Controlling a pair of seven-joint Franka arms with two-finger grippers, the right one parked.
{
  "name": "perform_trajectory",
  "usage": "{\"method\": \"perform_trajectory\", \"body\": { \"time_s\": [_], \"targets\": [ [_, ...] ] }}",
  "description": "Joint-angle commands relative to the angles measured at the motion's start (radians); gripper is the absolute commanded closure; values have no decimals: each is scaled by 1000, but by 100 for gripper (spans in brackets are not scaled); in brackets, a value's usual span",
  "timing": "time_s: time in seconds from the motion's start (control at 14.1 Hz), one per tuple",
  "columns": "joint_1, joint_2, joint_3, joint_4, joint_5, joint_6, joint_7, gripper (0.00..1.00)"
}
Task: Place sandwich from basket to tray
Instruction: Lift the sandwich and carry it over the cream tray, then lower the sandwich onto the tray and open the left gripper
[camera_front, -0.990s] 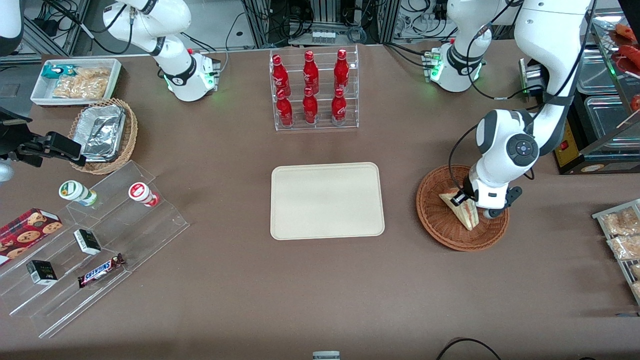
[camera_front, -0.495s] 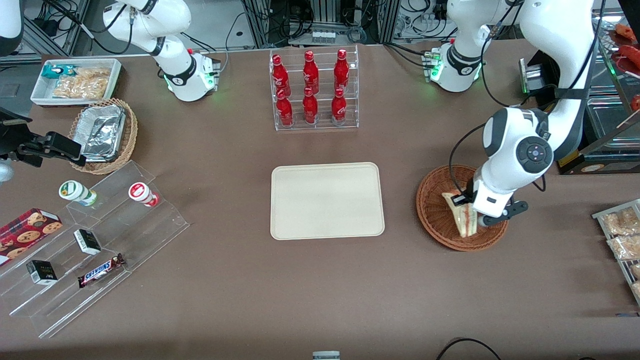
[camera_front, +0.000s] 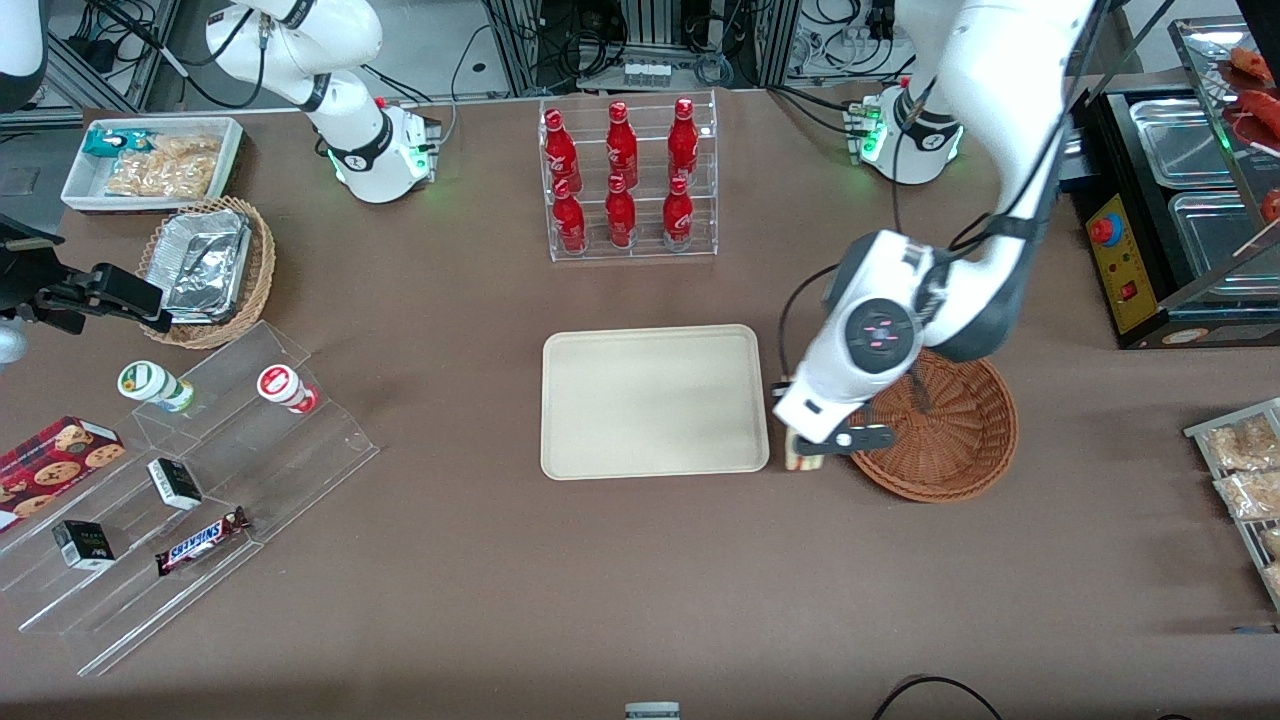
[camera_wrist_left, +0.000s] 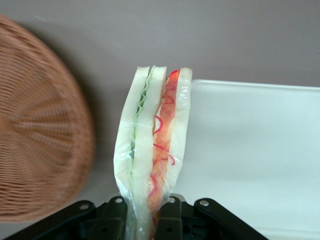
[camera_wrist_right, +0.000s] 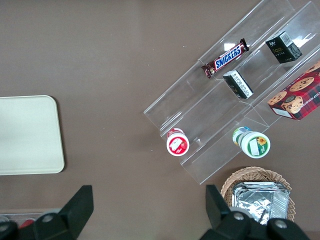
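The sandwich (camera_wrist_left: 152, 150), a plastic-wrapped wedge of white bread with green and pink filling, hangs upright with my left gripper (camera_wrist_left: 145, 206) shut on its upper end. In the front view the gripper (camera_front: 806, 452) holds the sandwich (camera_front: 800, 463) above the strip of table between the reddish-brown basket (camera_front: 950, 440) and the cream tray (camera_front: 655, 400), just off the tray's rim. The basket (camera_wrist_left: 40, 145) has nothing in it. The tray (camera_wrist_left: 250, 150) is bare, and one end of the tray (camera_wrist_right: 27, 135) also shows in the right wrist view.
A clear rack of red bottles (camera_front: 628, 180) stands farther from the front camera than the tray. Toward the parked arm's end are acrylic steps with snacks (camera_front: 190, 470), a tan basket of foil trays (camera_front: 210, 270) and a white bin (camera_front: 150, 160). Snack packets (camera_front: 1245, 470) lie at the working arm's end.
My left gripper has lifted the sandwich out of the basket and carried it sideways to the tray's edge. The basket now holds nothing.
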Motion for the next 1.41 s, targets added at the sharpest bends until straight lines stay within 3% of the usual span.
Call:
{"method": "perform_trajectory", "body": {
  "time_s": [0.0, 0.42, 0.71, 0.78, 0.85, 0.92, 0.99, 1.34],
  "targets": [
    [-102, 118, 12, 158, 9, -34, -119, 97],
    [-250, 252, 9, 270, 9, 49, -268, 97],
    [-276, 318, 11, 327, 14, 59, -296, 96],
    [-277, 324, 9, 325, 14, 64, -288, 91],
    [-276, 324, 9, 324, 11, 64, -283, 70],
    [-271, 321, 9, 324, 7, 64, -280, 6],
    [-273, 318, 11, 324, 7, 63, -298, 0],
    [-268, 228, 31, 315, 26, 5, -296, 0]
  ]
}}
